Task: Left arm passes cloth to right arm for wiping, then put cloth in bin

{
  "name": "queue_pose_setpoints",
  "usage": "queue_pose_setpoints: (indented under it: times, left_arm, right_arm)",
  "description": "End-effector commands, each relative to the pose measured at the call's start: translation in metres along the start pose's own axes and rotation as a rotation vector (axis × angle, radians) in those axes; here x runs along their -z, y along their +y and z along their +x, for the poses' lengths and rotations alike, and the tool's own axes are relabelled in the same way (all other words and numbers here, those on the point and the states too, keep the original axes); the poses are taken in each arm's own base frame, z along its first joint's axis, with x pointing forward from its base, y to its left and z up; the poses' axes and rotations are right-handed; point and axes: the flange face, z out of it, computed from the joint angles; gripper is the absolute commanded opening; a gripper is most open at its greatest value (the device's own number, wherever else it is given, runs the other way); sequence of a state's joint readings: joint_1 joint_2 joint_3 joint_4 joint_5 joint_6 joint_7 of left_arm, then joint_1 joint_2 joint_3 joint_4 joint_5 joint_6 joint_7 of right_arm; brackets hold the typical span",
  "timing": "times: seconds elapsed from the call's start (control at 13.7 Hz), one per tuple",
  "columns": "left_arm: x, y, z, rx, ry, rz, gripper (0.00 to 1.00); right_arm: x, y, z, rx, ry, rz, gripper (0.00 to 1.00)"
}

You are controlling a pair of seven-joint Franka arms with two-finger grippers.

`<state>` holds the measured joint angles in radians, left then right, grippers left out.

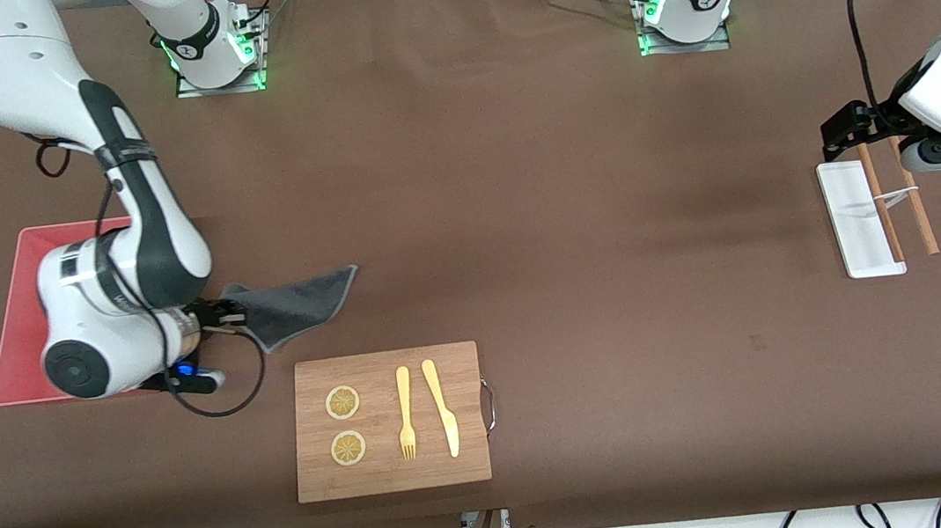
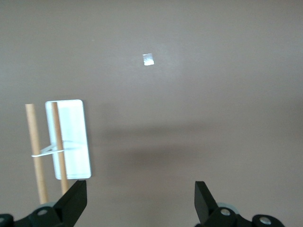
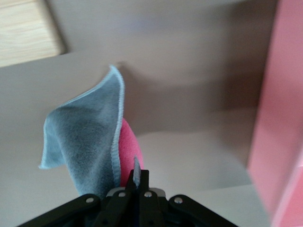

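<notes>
**Two arms, one cloth: right gripper has it beside the bin**

Front view: 2 arms; right arm reaches down w/ right gripper (image 1: 221, 314) pinched on one corner of the cloth (image 1: 298, 303); rest of cloth spreads out toward the table's middle, whether touching the table or just above it can't be told. 1 bin (image 1: 14, 342), pink, at right arm's end of table, partly covered by the arm; cloth is just beside it, not in it. 1 wooden board (image 1: 397, 476) nearer the camera than the cloth, carrying 2 lemon slices (image 1: 343, 402), 1 fork (image 1: 405, 413), 1 knife (image 1: 443, 407), all lying flat and apart; metal handle on the board's edge. Left gripper (image 1: 859, 133) waits at left arm's end, over 1 white tray (image 1: 857, 238) w/ 2 wooden sticks (image 1: 916, 209) running lengthwise, one along its side, the other just off it, tied w/ a white band.

Left wrist view: left gripper (image 2: 139, 203) spread wide, nothing between the fingers (image 2: 75, 201); below it bare table, the 1 tray (image 2: 75, 142) and 2 sticks (image 2: 35, 151).

Right wrist view: right gripper (image 3: 137, 182) closed tight on the cloth (image 3: 85, 137); grey side w/ pale stitched edge, pink patch showing under the fold; bin wall (image 3: 277, 118) close by; board corner (image 3: 26, 30) in sight.
</notes>
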<state>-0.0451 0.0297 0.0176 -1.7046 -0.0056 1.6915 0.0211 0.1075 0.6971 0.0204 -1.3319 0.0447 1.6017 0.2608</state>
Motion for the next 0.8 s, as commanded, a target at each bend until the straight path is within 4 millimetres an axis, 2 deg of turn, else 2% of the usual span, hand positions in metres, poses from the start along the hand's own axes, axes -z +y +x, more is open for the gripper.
queue_pose_setpoints:
  times: [0.0,0.15,0.29,0.44,0.58,0.73]
  left_arm:
    - [0.000,0.002,-0.004,0.013,0.009,-0.017,1.00]
    - [-0.003,0.004,-0.002,0.009,-0.015,-0.012,1.00]
    - [0.008,0.000,0.011,0.010,0.012,0.018,1.00]
    - [0.015,-0.005,0.018,0.021,0.027,0.019,1.00]
    - [0.014,-0.005,0.015,0.021,0.007,0.019,1.00]
    - [0.011,0.006,0.008,0.015,-0.052,0.020,1.00]
  right_arm:
    - [0.018,0.043,-0.005,0.062,0.005,-0.010,0.00]
    - [0.030,0.059,-0.010,0.078,0.023,-0.021,0.00]
    - [0.030,0.047,-0.014,0.042,0.027,-0.014,0.00]
    - [0.014,0.010,-0.019,-0.029,0.025,0.003,0.00]
    - [-0.015,-0.034,-0.026,-0.079,0.044,0.028,0.00]
    - [-0.039,-0.075,-0.034,-0.138,0.076,0.070,0.00]
